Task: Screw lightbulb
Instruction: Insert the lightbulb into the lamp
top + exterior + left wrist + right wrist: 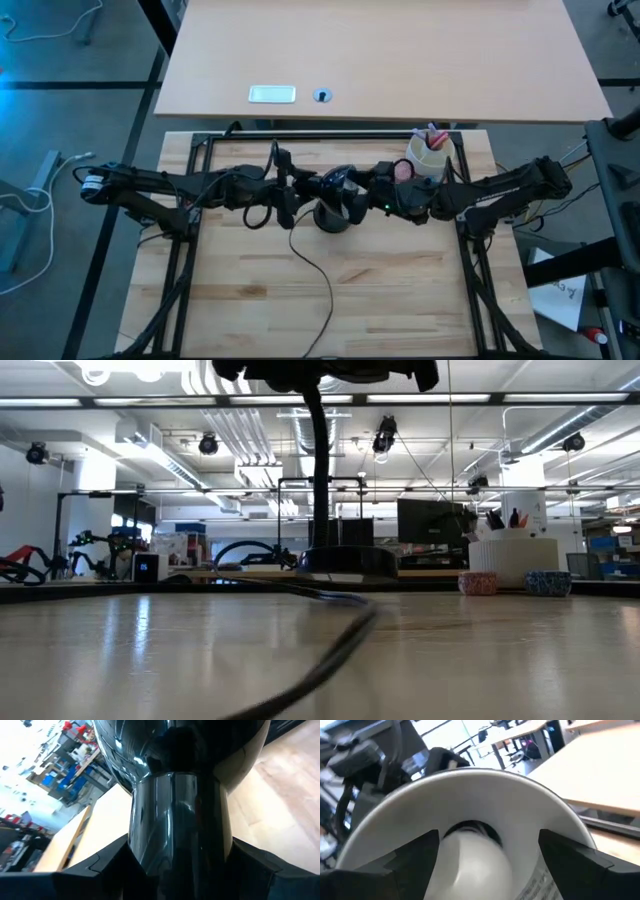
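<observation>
Seen from above, both dark arms are meeting over the middle of the pale wooden table, towards its far edge, at the black desk lamp whose cord is trailing to the near edge. That view is hiding the small matte white globe-shaped lightbulb; only the right wrist camera is showing it, sitting inside the lamp's silvery reflector shade with its neck at the socket. The right gripper is facing into the shade, its fingers standing spread on either side of the lightbulb, not closing on it. The left wrist camera is showing the left gripper closed on the glossy black neck of the lamp just below the shade. The level view is adding the lamp's round base, and a white cup of pens near the far right corner.
</observation>
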### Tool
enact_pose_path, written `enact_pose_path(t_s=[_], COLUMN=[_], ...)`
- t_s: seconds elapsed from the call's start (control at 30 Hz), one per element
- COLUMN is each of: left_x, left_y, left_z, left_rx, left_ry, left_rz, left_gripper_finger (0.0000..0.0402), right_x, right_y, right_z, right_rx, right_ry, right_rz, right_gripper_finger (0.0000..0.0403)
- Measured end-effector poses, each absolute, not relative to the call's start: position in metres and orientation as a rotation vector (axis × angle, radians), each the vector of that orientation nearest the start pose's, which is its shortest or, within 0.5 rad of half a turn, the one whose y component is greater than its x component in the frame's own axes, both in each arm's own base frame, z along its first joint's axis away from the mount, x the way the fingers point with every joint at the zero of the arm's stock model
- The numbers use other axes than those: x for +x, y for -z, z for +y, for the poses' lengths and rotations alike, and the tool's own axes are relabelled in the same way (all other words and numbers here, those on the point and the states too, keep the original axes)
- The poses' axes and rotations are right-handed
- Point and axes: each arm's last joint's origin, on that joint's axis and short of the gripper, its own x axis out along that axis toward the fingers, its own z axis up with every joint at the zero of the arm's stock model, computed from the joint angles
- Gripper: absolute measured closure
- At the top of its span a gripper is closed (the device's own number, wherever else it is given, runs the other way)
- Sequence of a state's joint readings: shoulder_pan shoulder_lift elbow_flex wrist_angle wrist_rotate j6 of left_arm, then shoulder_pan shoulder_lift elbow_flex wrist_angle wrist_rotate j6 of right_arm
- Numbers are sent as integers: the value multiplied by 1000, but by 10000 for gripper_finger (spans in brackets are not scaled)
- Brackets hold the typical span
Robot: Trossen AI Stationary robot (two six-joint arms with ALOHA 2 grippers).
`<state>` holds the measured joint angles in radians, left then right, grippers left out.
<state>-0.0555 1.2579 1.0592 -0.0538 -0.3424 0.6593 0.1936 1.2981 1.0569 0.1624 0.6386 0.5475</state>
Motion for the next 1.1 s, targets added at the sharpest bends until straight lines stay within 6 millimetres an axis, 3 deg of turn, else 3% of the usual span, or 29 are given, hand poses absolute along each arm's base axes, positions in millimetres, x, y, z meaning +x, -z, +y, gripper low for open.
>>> enact_pose_path(t_s=[0.5,0.97,1.1], left_x=[283,283,283], left_y=[-326,-324,-324], left_z=[-9,-9,-8], left_rx=[647,645,649], left_ry=[-90,-83,-80], left_rz=[293,295,303], left_gripper_finger=[148,148,148], right_x=[287,273,264], right_y=[-354,-366,-367], right_z=[47,45,44], right_rx=[219,233,163], right_ry=[313,278,251], right_rz=[25,2,50], right_gripper_finger=[66,66,66])
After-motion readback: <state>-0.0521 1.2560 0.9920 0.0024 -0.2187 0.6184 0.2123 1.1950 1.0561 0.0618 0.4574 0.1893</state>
